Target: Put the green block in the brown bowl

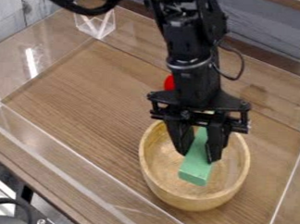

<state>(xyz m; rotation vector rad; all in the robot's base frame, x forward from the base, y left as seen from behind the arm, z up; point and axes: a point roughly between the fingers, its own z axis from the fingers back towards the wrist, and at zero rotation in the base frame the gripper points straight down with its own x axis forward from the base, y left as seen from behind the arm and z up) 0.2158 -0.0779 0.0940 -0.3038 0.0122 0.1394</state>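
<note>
Clamped on the green block (196,165), black gripper (197,143), pointing steeply down over the brown bowl (162,181). Two dark fingers (180,141) pressed against the upper part of the bar, one on either side, jaws partly spread to the width of the block. Lower end of the green bar hanging free inside the bowl's rim, tilted a little, toward the right half of the hollow; impossible to tell whether the tip touches the wooden floor or hangs just above it. Black arm (192,50) rising from the gripper up and behind the bowl, cables running along it. Red toy fruit (171,84) just behind the bowl, mostly hidden by the arm, only a sliver of red visible beside the wrist. Bowl itself resting on the brown wooden tabletop (79,93), near the front right part of it, grain visible on its inner wall and thick rim. Clear plastic walls (40,166) standing around the tabletop, front one passing just left of and below the bowl. Small clear triangular stand (94,24) well behind the bowl, at the far left of the tabletop.
</note>
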